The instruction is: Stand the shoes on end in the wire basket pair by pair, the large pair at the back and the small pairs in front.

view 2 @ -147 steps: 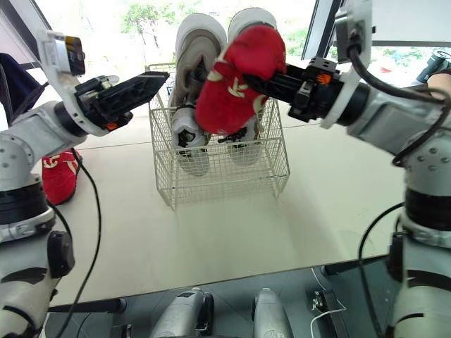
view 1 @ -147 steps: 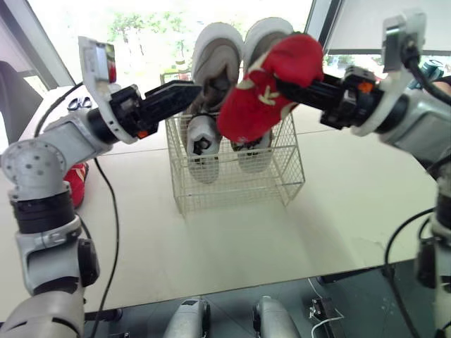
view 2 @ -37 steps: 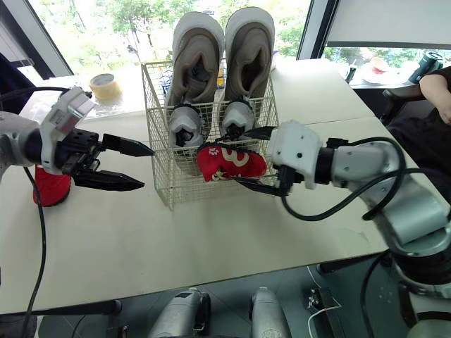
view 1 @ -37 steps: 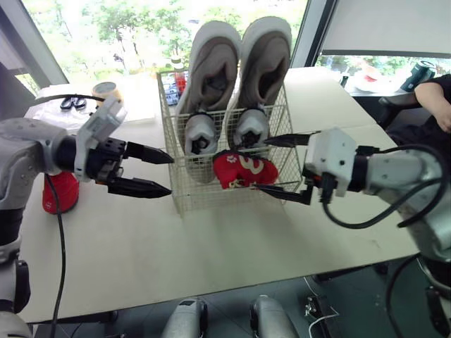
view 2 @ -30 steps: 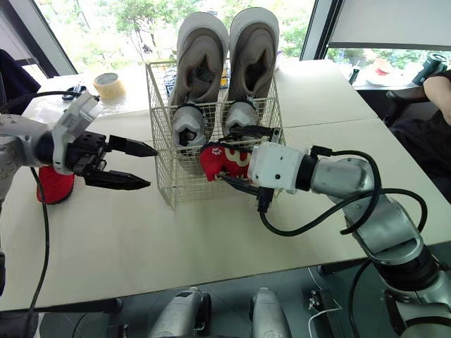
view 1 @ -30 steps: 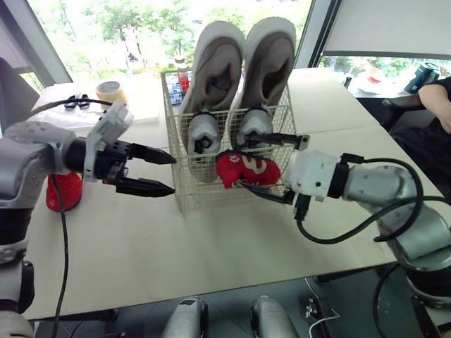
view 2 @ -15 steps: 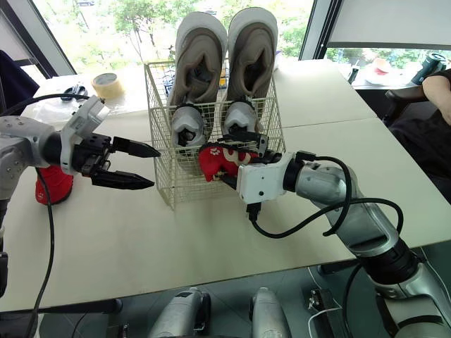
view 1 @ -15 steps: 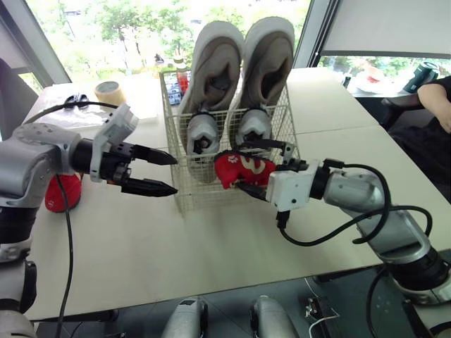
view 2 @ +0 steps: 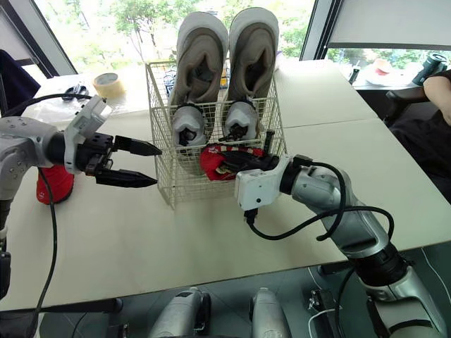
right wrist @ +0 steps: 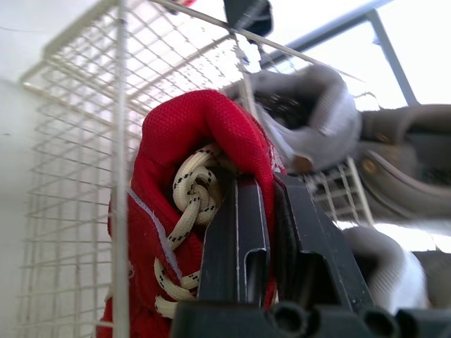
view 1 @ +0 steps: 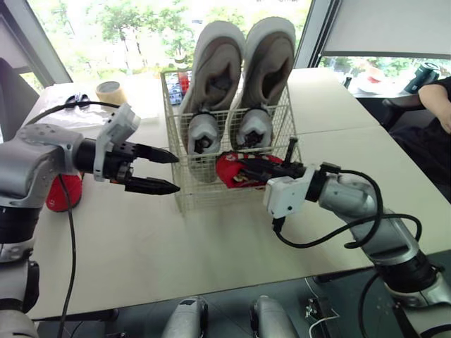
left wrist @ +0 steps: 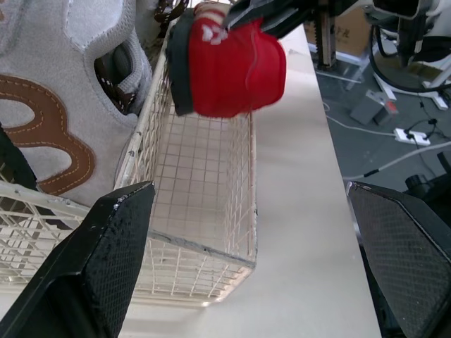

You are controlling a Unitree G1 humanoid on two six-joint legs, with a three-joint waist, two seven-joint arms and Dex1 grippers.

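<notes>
Red shoe [view 1: 236, 169], clenched level in right tool [right wrist: 271, 204], could drop flat into basket [view 1: 184, 191]; left tool [view 1: 176, 172] spread.

A pale beige tabletop [view 1: 211, 239] spans the room's middle, with a seam running across its right side. Behind it, tall dark-framed windows [view 1: 106, 28] let in bright daylight over green trees. A white roller blind [view 1: 380, 28] covers the right pane. The floor [view 1: 232, 289] is dark grey.
</notes>
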